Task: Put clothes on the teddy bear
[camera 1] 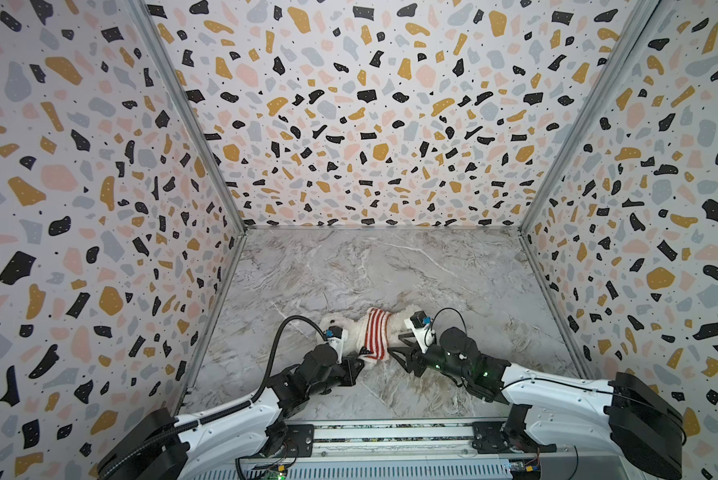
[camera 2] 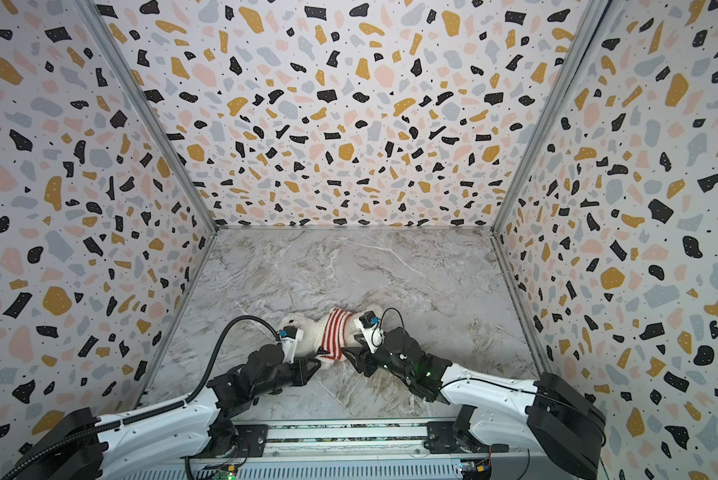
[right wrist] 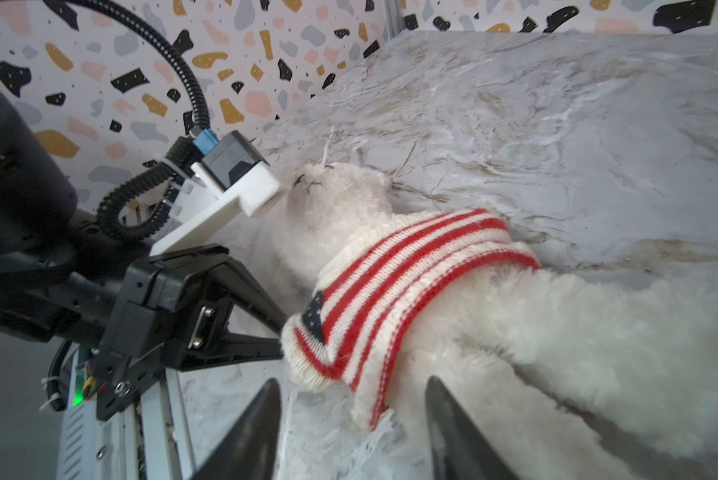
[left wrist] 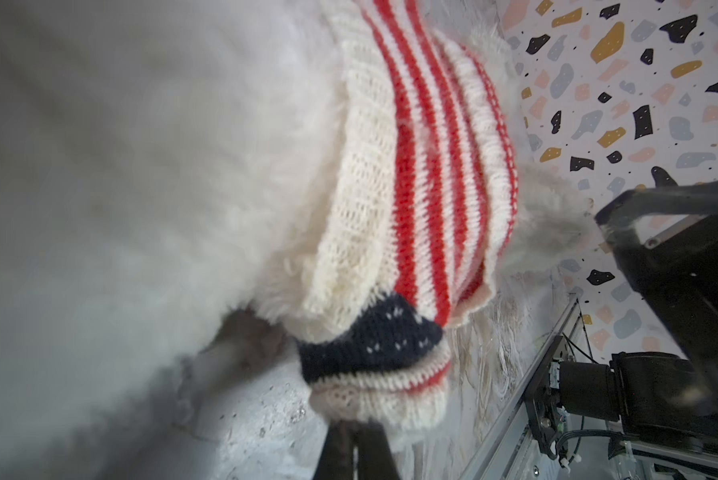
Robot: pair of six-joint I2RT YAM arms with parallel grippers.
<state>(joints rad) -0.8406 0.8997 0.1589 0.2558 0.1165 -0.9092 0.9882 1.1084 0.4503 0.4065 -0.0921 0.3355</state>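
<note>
The teddy bear (camera 1: pixel 349 334) (camera 2: pixel 303 334) lies on its side on the marble tabletop, cream-white and fluffy, its head (right wrist: pixel 336 199) toward the left arm. A red-and-white striped sweater (camera 1: pixel 376 332) (camera 2: pixel 334 332) (right wrist: pixel 390 282) with a navy patch wraps its middle. My left gripper (camera 1: pixel 361 356) (camera 2: pixel 318 358) (left wrist: pixel 355 428) is shut on the sweater's sleeve cuff (left wrist: pixel 374 399) at the near side. My right gripper (camera 1: pixel 395 347) (camera 2: pixel 349 350) (right wrist: pixel 351 382) is open. Its fingers (right wrist: pixel 262 415) are in the air just short of the sweater's lower hem.
Terrazzo-patterned walls (camera 1: pixel 100 208) enclose the marble table (camera 1: pixel 390 266) on three sides. A metal rail (camera 1: pixel 390 432) carrying both arm bases runs along the near edge. The two grippers are close together over the bear, near the table's front.
</note>
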